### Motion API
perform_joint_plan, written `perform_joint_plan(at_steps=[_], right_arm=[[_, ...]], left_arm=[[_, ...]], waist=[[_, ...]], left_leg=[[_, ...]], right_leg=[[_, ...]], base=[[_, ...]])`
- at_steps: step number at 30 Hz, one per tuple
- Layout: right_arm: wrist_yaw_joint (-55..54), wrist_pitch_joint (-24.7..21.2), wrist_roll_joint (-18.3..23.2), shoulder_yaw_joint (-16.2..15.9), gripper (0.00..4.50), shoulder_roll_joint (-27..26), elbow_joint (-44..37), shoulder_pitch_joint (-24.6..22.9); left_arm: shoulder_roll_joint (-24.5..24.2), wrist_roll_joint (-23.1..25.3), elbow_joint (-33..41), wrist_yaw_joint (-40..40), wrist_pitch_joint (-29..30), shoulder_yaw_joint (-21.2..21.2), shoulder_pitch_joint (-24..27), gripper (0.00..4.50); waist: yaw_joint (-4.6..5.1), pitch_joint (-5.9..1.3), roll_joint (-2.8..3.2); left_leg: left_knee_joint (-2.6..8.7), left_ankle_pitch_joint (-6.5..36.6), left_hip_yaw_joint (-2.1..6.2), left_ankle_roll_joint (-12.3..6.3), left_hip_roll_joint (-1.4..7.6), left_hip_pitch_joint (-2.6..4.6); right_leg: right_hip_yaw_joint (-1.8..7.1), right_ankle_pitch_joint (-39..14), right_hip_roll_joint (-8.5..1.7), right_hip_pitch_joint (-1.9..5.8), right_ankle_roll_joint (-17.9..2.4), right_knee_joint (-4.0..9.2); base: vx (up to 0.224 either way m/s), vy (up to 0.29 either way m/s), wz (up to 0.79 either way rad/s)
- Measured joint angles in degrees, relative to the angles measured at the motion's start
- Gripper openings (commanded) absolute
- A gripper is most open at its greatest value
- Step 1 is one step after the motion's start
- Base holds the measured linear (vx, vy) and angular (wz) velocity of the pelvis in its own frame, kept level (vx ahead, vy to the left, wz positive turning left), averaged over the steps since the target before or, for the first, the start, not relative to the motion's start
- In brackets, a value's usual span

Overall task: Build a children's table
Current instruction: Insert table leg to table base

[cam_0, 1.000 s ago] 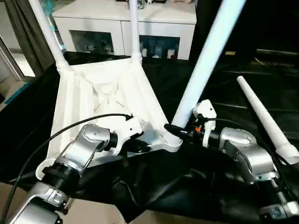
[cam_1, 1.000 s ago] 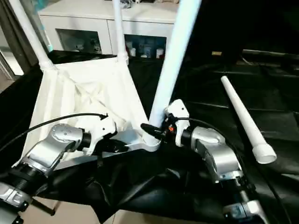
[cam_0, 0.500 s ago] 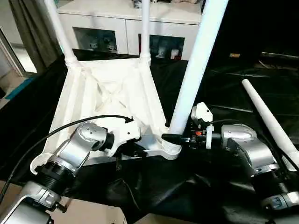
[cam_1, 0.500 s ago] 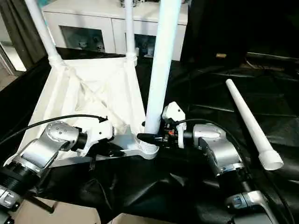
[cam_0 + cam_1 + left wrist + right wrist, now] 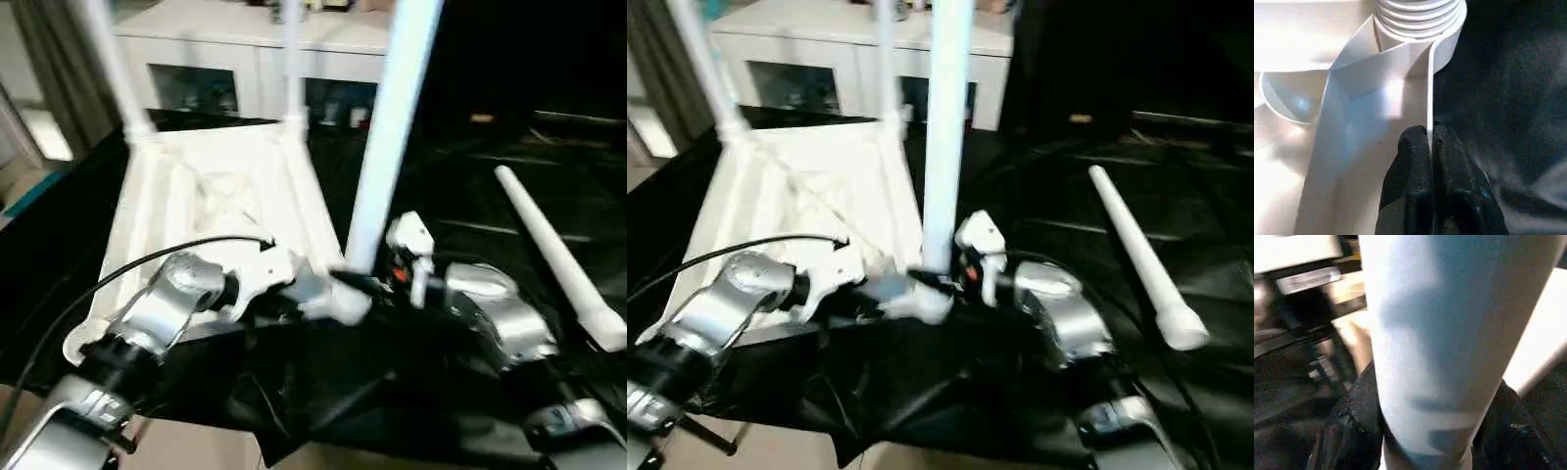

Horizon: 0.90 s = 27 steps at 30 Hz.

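No brand, label or writing can be read anywhere in these pictures.

The children's table (image 5: 220, 196) lies upside down on a black sheet (image 5: 470, 206), with its ribbed underside facing up, at the left and middle of the scene. Two legs stand upright in the far corner sockets. A third leg (image 5: 387, 137) rises from the near right corner socket (image 5: 343, 302), leaning a little to the right. A fourth, loose leg (image 5: 558, 257) lies flat on the black sheet at the right, well apart from the table.

The left arm comes in from the near left, its silver forearm bent toward the middle. The left gripper (image 5: 1429, 147) is clenched on the thin near rim of the table top, just beside the near right corner socket; in the left wrist view one black finger sits on each side of the rim.

The right arm comes in from the near right and points to the left, almost level. The right gripper (image 5: 355, 284) grasps the third leg near its lower end, just above the socket; in the right wrist view its black fingers (image 5: 1354, 431) are seen on both sides of the white tube.

A white cabinet (image 5: 245, 59) with glass doors stands behind the table at the far side.
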<state>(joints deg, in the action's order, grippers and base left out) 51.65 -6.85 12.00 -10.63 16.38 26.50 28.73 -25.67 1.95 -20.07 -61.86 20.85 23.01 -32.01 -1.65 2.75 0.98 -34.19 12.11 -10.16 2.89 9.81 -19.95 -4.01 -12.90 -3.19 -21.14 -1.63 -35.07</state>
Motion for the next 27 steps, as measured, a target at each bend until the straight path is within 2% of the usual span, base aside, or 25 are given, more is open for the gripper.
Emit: perform_joint_plan(at_steps=[5,9,13,17,27], right_arm=[[-10.64,-1.93,-1.2,2.17,1.88,-3.83,3.78,2.74],[-21.67,-2.37,-2.65,4.79,1.88,-7.19,11.45,8.05],[-29.76,-2.36,-3.2,6.85,1.88,-9.43,16.73,11.67],[-31.85,-2.34,-3.77,7.79,1.88,-10.38,17.33,12.23],[-32.44,-0.71,-5.34,8.12,1.88,-11.56,20.82,14.28]], left_arm=[[4.6,0.5,-0.03,7.35,6.76,-1.68,-0.92,0.0],[12.33,1.32,-2.73,18.16,14.61,-4.64,-3.69,0.0],[18.48,1.69,-5.14,26.55,17.32,-6.98,-5.18,0.0],[19.9,1.66,-4.8,28.89,18.63,-7.28,-5.22,0.0],[19.63,1.6,-5.04,29.88,19.21,-7.63,-5.59,0.0]], waist=[[0.56,0.21,0.07],[0.63,0.24,0.06],[0.43,0.24,0.06],[-0.09,0.1,0.01],[0.08,0.07,-0.01]], left_leg=[[0.0,-0.01,0.13,0.01,-0.07,-0.02],[-0.04,-0.02,0.1,-0.01,-0.12,-0.07],[-0.01,-0.01,0.1,-0.01,-0.13,-0.08],[0.14,-0.01,0.1,-0.01,-0.1,-0.03],[0.38,0.0,0.1,0.01,-0.1,0.0]], right_leg=[[-0.03,0.0,-0.05,-0.16,0.0,0.15],[0.0,0.31,-0.08,-0.29,-0.48,0.17],[0.0,0.33,-0.09,-0.3,-0.46,0.18],[-0.04,0.48,-0.09,-0.28,-0.58,0.17],[-0.05,0.29,-0.08,-0.5,-0.26,0.18]], base=[[-0.01,0.002,-0.02],[0.0,0.0,0.0],[0.0,0.0,0.0],[0.0,0.0,0.0],[0.0,0.0,0.0]])
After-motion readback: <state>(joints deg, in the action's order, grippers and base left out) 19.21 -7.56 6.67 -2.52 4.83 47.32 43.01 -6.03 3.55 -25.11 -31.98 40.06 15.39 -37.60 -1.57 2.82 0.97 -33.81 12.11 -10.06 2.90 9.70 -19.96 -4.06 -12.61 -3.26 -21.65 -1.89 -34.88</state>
